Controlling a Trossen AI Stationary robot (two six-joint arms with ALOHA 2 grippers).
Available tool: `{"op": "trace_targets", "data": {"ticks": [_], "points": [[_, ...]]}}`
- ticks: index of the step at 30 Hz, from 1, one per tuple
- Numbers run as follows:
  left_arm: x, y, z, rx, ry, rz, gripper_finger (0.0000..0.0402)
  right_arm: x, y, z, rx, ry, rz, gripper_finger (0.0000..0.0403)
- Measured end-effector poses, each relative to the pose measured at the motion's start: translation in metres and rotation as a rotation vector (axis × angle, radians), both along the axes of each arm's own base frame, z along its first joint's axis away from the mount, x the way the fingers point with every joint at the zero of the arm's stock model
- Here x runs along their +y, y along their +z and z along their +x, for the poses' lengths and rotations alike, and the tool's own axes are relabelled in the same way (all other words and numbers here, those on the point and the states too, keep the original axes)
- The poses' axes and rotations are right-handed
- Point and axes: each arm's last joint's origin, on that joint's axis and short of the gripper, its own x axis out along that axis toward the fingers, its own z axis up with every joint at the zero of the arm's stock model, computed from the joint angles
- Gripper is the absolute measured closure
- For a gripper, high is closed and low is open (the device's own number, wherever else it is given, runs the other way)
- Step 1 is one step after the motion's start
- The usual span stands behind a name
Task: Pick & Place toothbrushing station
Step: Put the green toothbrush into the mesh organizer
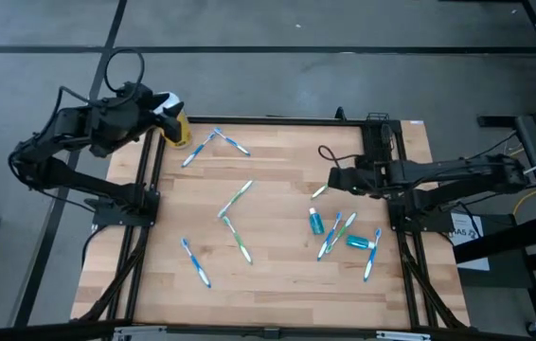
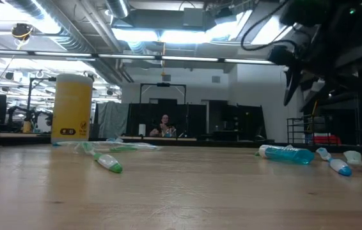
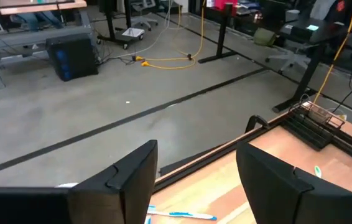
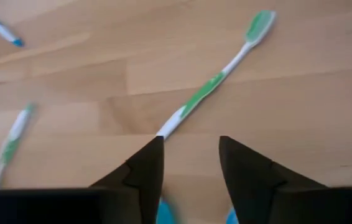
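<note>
Looking down on a wooden table [image 1: 277,284] strewn with toothbrushes [image 1: 235,199]. Holding the left gripper [image 3: 198,149] over the far-left corner by the yellow cup [image 1: 181,133], fingers partly open, gripping nothing. Holding the right gripper [image 4: 191,142] low over a green toothbrush [image 4: 216,81], fingers parted, pinching nothing. Failing to make out the black toothbrushing station near either pair of fingers.

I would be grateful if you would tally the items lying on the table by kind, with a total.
Toothbrushes: 9, counting one small green-and-white piece that is hard to make out
Teal tubes: 2
Yellow cup: 1
Total: 12
</note>
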Motion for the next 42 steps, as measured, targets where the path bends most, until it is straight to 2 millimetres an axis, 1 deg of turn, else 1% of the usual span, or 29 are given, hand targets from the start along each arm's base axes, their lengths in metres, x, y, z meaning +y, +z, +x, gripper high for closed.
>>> {"op": "trace_targets", "data": {"ticks": [2, 7, 14, 18, 23, 26, 29, 33, 42], "points": [[0.000, 0.000, -0.001, 0.007, -0.013, 0.002, 0.0185, -0.007, -0.002, 0.000, 0.017, -0.009, 0.009, 0.0232], [-0.001, 0.000, 0.000, 0.007, -0.033, -0.007, 0.0187, -0.025, -0.010, 0.001, 0.085, -0.084, 0.025, 0.0230], [-0.001, 0.000, -0.002, 0.001, -0.049, -0.014, 0.0186, -0.043, -0.036, 0.007, 0.226, -0.165, 0.109, 0.0236], [-0.002, 0.002, -0.003, -0.006, -0.057, -0.010, 0.0186, -0.052, -0.046, 0.015, 0.234, -0.209, 0.122, 0.0245], [-0.002, 0.003, -0.003, -0.024, -0.067, -0.013, 0.0184, -0.062, -0.048, 0.029, 0.251, -0.218, 0.110, 0.0257], [-0.002, 0.005, -0.002, -0.037, -0.090, -0.012, 0.0186, -0.069, -0.052, 0.032, 0.281, -0.245, 0.094, 0.0262], [-0.002, 0.008, 0.000, -0.060, -0.117, -0.003, 0.0186, -0.075, -0.058, 0.032, 0.320, -0.282, 0.094, 0.0266], [-0.003, 0.010, 0.001, -0.082, -0.141, 0.003, 0.0184, -0.081, -0.062, 0.031, 0.328, -0.318, 0.090, 0.0266], [-0.003, 0.011, 0.002, -0.088, -0.166, 0.005, 0.0185, -0.091, -0.061, 0.027, 0.327, -0.364, 0.064, 0.0266]]}}
